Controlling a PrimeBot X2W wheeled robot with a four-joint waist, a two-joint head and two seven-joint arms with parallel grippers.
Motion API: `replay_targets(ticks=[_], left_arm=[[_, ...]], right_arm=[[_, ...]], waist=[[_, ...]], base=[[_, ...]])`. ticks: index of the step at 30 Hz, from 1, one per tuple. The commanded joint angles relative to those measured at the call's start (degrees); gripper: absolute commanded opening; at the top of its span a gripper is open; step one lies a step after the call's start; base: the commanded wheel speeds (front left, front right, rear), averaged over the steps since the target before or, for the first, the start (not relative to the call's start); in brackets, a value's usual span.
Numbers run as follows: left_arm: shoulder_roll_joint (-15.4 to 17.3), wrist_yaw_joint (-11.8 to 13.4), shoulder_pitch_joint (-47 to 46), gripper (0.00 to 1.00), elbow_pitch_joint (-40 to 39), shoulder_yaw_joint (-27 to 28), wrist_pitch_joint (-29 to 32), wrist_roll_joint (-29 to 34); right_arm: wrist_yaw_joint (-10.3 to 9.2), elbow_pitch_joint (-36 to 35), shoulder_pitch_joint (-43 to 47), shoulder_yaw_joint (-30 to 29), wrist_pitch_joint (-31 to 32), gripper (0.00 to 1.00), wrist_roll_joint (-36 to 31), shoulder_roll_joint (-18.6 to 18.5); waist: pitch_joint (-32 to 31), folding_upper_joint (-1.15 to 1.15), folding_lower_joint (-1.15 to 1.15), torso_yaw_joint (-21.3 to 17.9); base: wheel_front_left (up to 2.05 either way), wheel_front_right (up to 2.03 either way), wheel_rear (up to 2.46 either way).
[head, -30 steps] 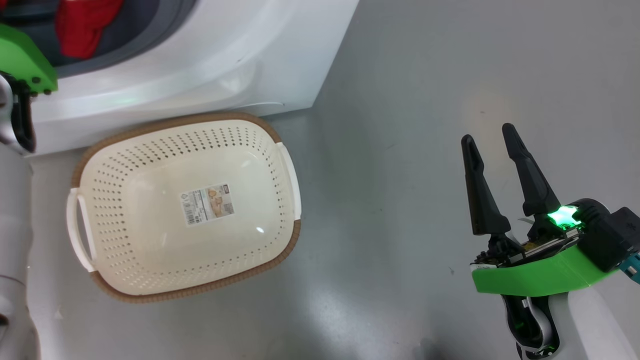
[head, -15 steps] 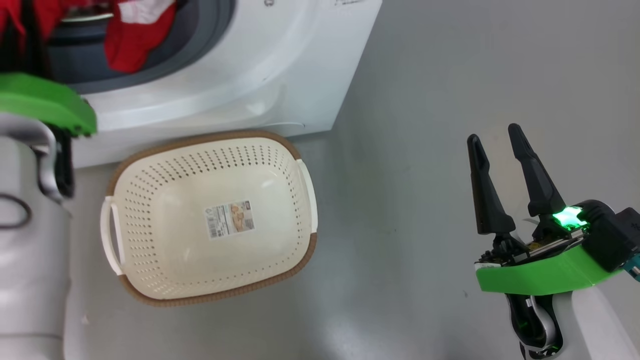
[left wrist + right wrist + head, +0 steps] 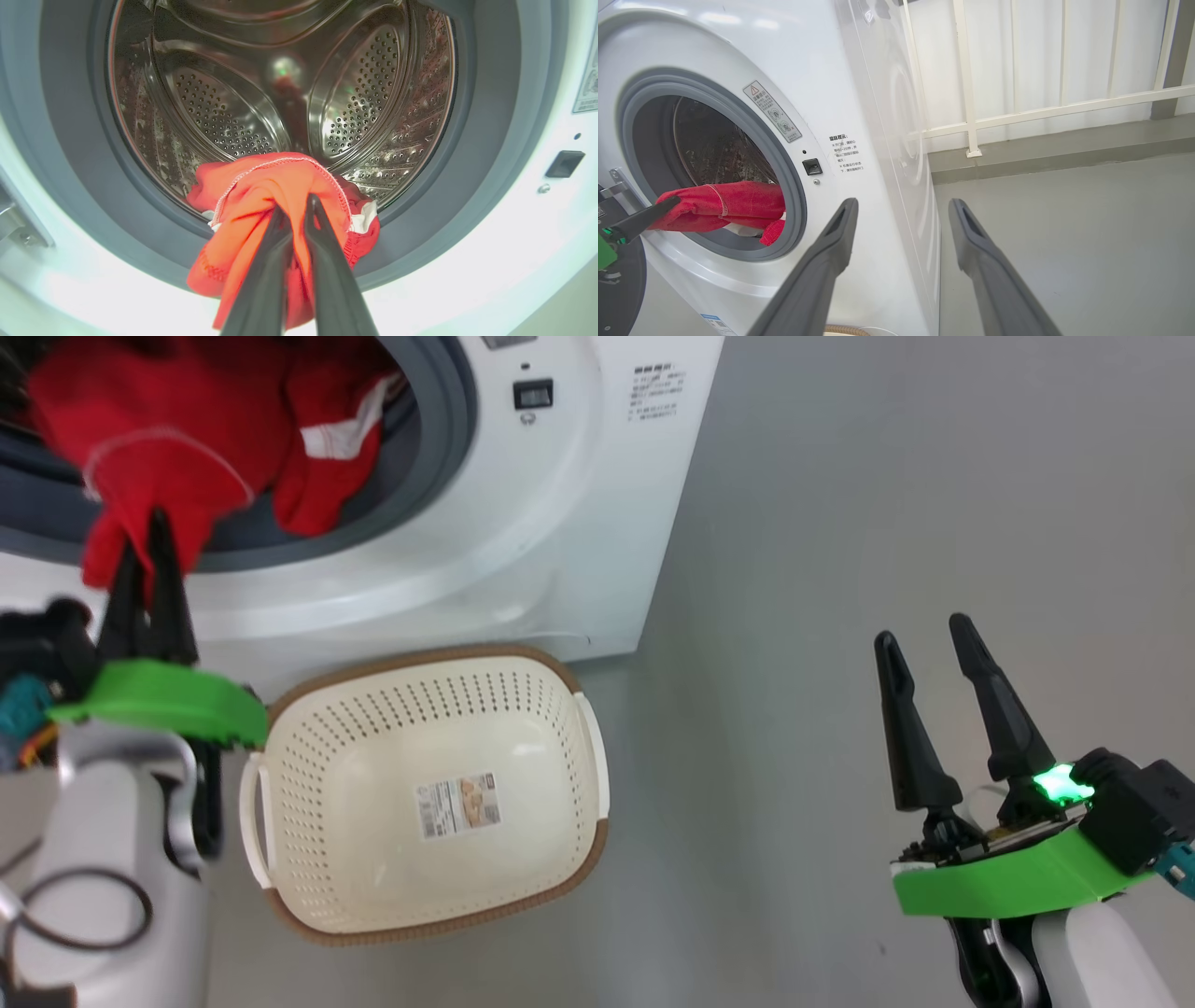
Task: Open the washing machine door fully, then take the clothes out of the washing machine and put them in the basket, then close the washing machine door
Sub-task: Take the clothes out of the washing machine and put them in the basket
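The white washing machine (image 3: 560, 523) stands open, with grey gasket (image 3: 70, 140) and steel drum (image 3: 224, 116) showing. My left gripper (image 3: 145, 555) is shut on the red clothes (image 3: 177, 429), a bunch drawn over the gasket's lower lip; the wrist view has the left gripper (image 3: 299, 207) pinching the clothes (image 3: 261, 186). A second red piece with a white stripe (image 3: 327, 457) hangs beside it. The cream basket (image 3: 327, 821) sits on the floor below the opening, nothing in it. My right gripper (image 3: 924, 635) hangs open over bare floor. The door is in view, swung open.
Grey floor (image 3: 840, 476) stretches right of the machine. A white railing and pale wall (image 3: 1041, 107) stand behind it. The machine's door latch (image 3: 812, 166) and printed text (image 3: 845, 154) are right of the opening. The basket's brown rim (image 3: 840, 330) peeks to the left of my right gripper (image 3: 902, 205).
The head camera has shifted, bringing more of the opening into view. My left gripper has drawn back from the drum toward the basket with red cloth in it. The right arm has risen a little.
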Motion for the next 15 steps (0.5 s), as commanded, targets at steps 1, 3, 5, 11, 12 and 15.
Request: replay_targets(ticks=[1,3,5,11,12,15], left_arm=[[1.46,-0.16,2.24,0.00,-2.86,1.94,-0.69,-0.06],[0.79,-0.09,4.65,0.00,-4.89,2.28,-0.69,-0.02],[0.12,-0.12,6.93,0.00,-6.47,2.31,-0.70,0.11],[-1.26,-0.63,11.37,0.00,-8.92,1.68,-0.70,-0.07],[-1.43,-0.73,12.18,0.00,-9.54,1.58,-0.70,-0.09],[-1.81,-0.96,14.82,0.00,-11.16,1.01,-0.70,0.03]], right_arm=[[0.28,-1.18,0.88,0.95,-0.36,1.00,-0.59,-0.37],[0.28,-1.23,1.46,0.93,-0.36,1.00,-0.60,-0.37],[0.28,-1.19,1.98,0.86,-0.36,1.00,-0.65,-0.37],[0.28,-1.15,3.32,0.21,-0.36,1.00,-1.03,-0.37],[0.28,-1.11,3.58,0.10,-0.36,1.00,-1.10,-0.37],[0.28,-1.08,4.31,-0.08,-0.36,1.00,-1.30,-0.37]], waist=[[-2.60,0.00,0.00,0.38],[-3.62,0.00,0.00,0.44],[-4.55,0.00,0.00,0.59],[-6.89,0.00,0.00,1.37],[-7.36,0.00,0.00,1.51],[-8.79,0.00,0.00,1.90]], base=[[0.00,0.00,0.00],[0.00,0.00,0.00],[0.00,0.00,0.00],[0.00,0.00,0.00],[0.00,0.00,0.00],[0.00,0.00,0.00]])
